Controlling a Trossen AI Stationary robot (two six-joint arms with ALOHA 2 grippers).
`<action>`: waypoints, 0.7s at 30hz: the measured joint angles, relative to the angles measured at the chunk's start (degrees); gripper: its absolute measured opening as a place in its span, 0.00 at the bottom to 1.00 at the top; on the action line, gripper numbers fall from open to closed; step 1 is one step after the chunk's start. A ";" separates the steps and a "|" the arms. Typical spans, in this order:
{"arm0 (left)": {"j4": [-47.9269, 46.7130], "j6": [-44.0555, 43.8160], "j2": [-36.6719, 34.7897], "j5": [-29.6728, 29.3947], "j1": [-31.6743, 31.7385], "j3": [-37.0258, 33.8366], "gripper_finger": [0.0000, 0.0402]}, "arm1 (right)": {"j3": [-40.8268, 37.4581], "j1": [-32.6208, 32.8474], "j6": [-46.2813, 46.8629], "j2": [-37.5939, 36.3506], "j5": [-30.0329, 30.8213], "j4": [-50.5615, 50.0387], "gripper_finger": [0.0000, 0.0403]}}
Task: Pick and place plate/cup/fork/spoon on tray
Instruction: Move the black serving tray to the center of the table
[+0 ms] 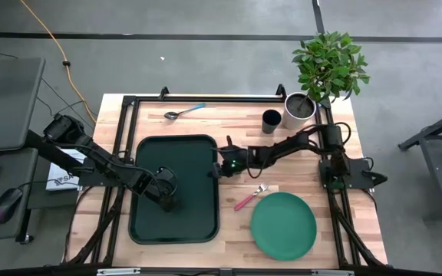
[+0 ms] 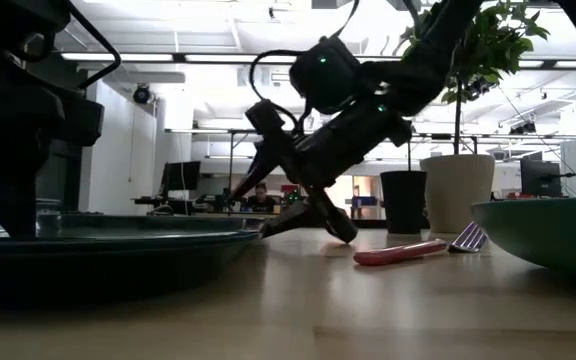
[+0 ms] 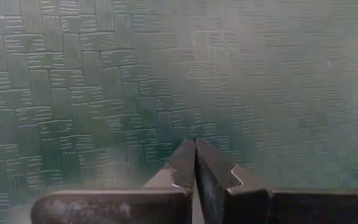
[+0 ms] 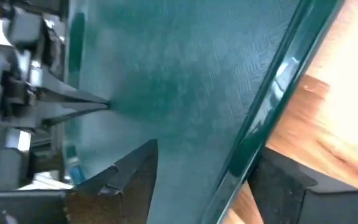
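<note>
The dark green tray (image 1: 184,157) lies on the table left of centre. My left gripper (image 1: 167,203) is shut, with its tips on the tray's textured floor (image 3: 166,74). My right gripper (image 1: 216,169) is open at the tray's right rim (image 4: 272,106), one finger over the tray floor and one over the wood outside. The green plate (image 1: 283,225) lies at the near right, and the red-handled fork (image 1: 249,198) lies beside it. The dark cup (image 1: 272,120) and the teal-handled spoon (image 1: 184,112) are at the far side. My left gripper presses its shut fingertips (image 3: 194,149) on the tray's floor near the tray's near half, coming from above and slanting down. The tray lies flat on the table. My right gripper straddles the tray's right rim (image 4: 253,149); I cannot tell whether a finger touches it.
A white plant pot (image 1: 299,110) with a leafy plant stands at the far right corner next to the cup. Bare wood lies between the tray and the plate. The table's frame rails run along its edges.
</note>
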 joint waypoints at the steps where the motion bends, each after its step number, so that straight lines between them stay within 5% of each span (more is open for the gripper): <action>1: 0.12 -0.05 0.00 -0.04 0.00 0.00 0.00 | 0.16 -0.04 -0.88 -0.10 -0.16 -0.95 0.51; 9: -1.00 2.13 -0.73 2.37 1.94 2.91 0.00 | -0.04 -1.38 -2.11 -1.04 -3.75 -2.75 0.06; 16: -7.62 13.09 -9.52 2.31 6.37 12.54 0.00 | -0.19 -1.47 -4.61 -6.48 -6.79 -7.54 0.03; 21: -12.10 20.70 -17.57 -5.06 9.48 20.11 0.00 | -2.69 0.03 -6.50 -15.42 -5.37 -12.69 0.02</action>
